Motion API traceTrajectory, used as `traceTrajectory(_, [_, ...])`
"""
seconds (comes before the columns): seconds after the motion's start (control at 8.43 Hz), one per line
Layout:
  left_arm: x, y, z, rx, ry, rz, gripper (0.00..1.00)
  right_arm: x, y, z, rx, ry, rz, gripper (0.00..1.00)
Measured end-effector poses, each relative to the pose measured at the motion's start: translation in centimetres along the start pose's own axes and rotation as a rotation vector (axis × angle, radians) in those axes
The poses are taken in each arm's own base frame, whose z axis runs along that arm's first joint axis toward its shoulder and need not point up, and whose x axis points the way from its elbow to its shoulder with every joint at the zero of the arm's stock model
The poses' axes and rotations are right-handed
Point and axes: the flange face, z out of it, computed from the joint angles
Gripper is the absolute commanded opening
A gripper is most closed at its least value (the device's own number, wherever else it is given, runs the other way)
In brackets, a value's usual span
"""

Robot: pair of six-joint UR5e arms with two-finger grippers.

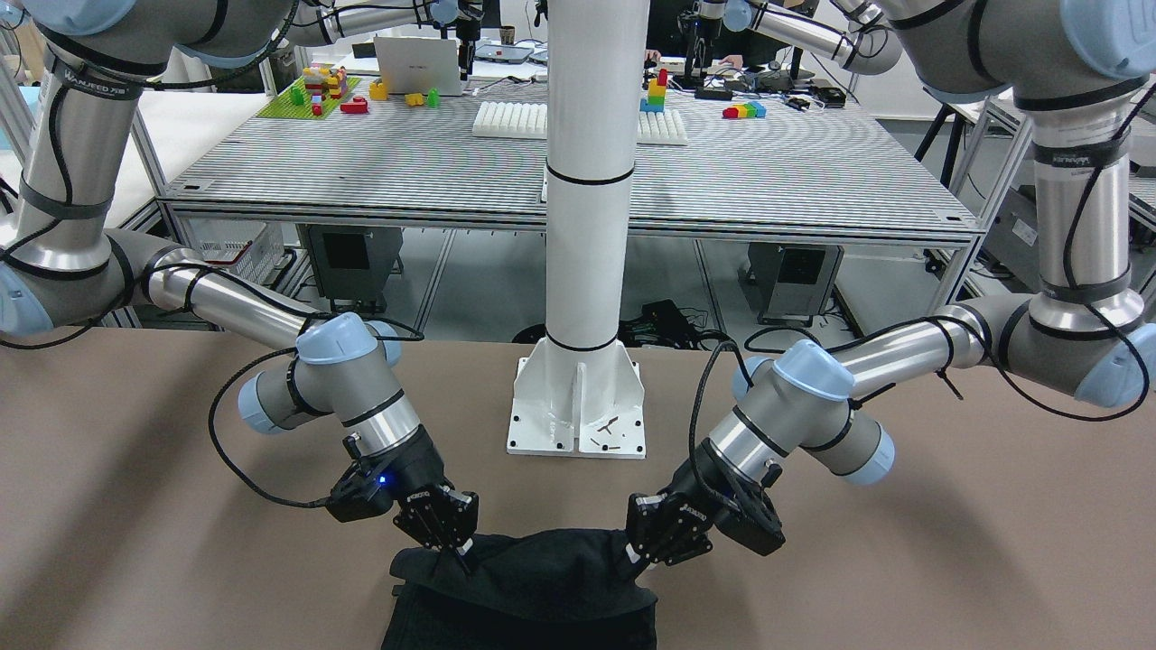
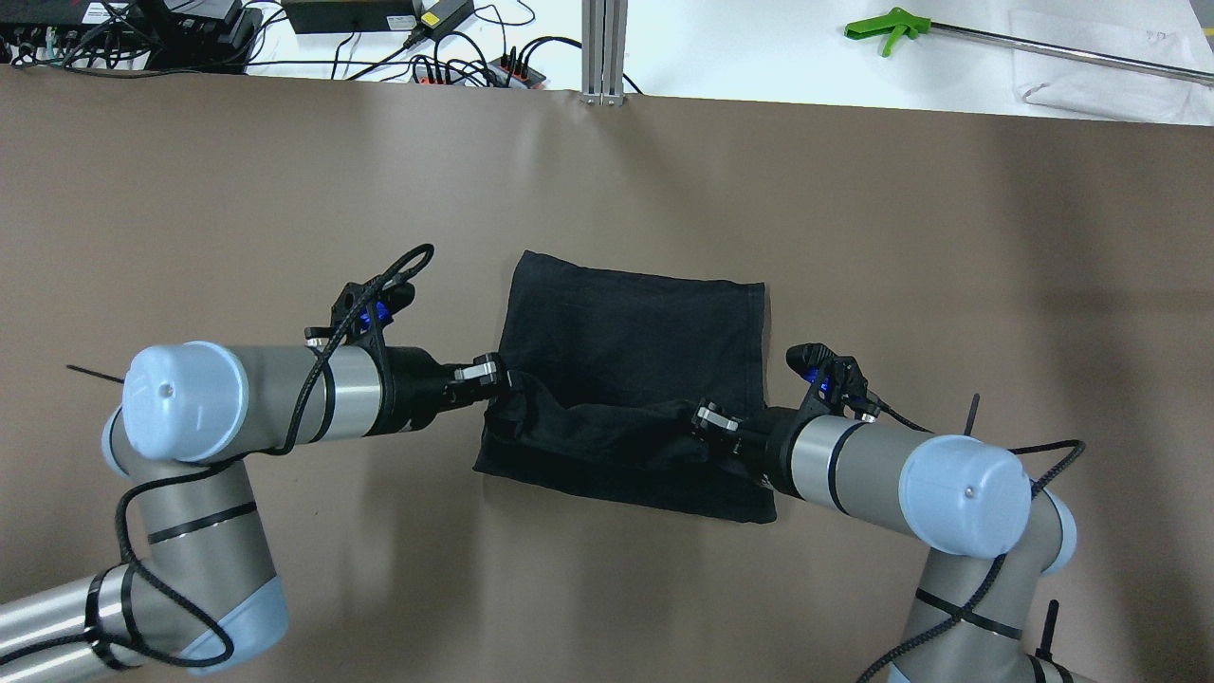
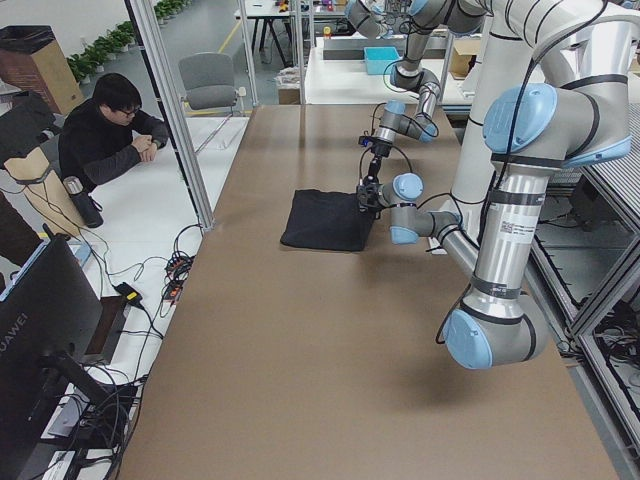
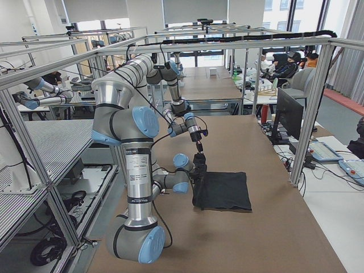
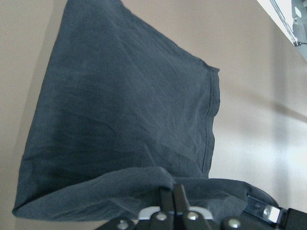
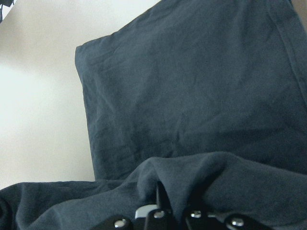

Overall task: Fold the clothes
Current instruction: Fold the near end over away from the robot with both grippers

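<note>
The clothes (image 2: 635, 332) are one plain black garment lying mid-table, its near portion bunched into a raised ridge between both grippers. My left gripper (image 2: 498, 377) is shut on the garment's left edge; in the left wrist view its closed fingers (image 5: 171, 196) pinch a fold, with the flat cloth (image 5: 120, 120) beyond. My right gripper (image 2: 704, 417) is shut on the lifted fold near the right edge, and its fingers (image 6: 159, 194) are buried in the fabric (image 6: 192, 86). In the front-facing view the left gripper (image 1: 639, 552) and right gripper (image 1: 459, 546) flank the garment (image 1: 533, 587).
The white pillar's base (image 1: 578, 406) stands on the brown table (image 2: 948, 237) just behind the garment. Cables and power strips (image 2: 455, 66) and a green-handled tool (image 2: 887, 24) lie past the far edge. A person (image 3: 105, 135) sits beside the table.
</note>
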Motion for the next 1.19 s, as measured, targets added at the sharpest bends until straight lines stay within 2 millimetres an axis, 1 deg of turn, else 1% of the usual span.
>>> traceTrajectory(0.24, [0.1, -4.2, 2.6, 0.03, -0.037, -0.01, 0.0, -0.1, -2.5, 2.8, 0.05, 0.025, 0.005, 0.0])
traceTrajectory(0.36, [0.0, -6.2, 3.6, 0.039, -0.054, -0.01, 0.0, 0.0, -3.6, 4.1, 0.071, 0.038, 0.008, 0.0])
traceTrajectory(0.47, [-0.3, -7.9, 4.2, 0.045, -0.07, -0.007, 0.0, -0.1, -4.3, 5.2, 0.094, 0.045, 0.01, 0.0])
traceTrajectory(0.71, [-1.6, -10.4, 4.7, 0.049, -0.106, 0.004, 0.0, -0.7, -4.9, 6.1, 0.12, 0.045, 0.011, 0.0])
traceTrajectory(0.83, [-2.0, -11.1, 5.2, 0.051, -0.121, 0.008, 0.0, -1.0, -5.1, 6.5, 0.127, 0.044, 0.011, 0.1])
traceTrajectory(0.95, [-1.9, -11.6, 6.0, 0.052, -0.129, 0.009, 0.09, -1.2, -5.3, 7.1, 0.137, 0.048, 0.012, 0.86])
traceTrajectory(1.07, [-1.5, -12.0, 6.9, 0.053, -0.135, 0.009, 0.7, -1.1, -5.6, 7.7, 0.146, 0.054, 0.013, 0.94])
traceTrajectory(1.19, [-1.3, -12.3, 7.6, 0.057, -0.139, 0.009, 0.94, -1.0, -5.9, 8.0, 0.155, 0.059, 0.013, 0.94])
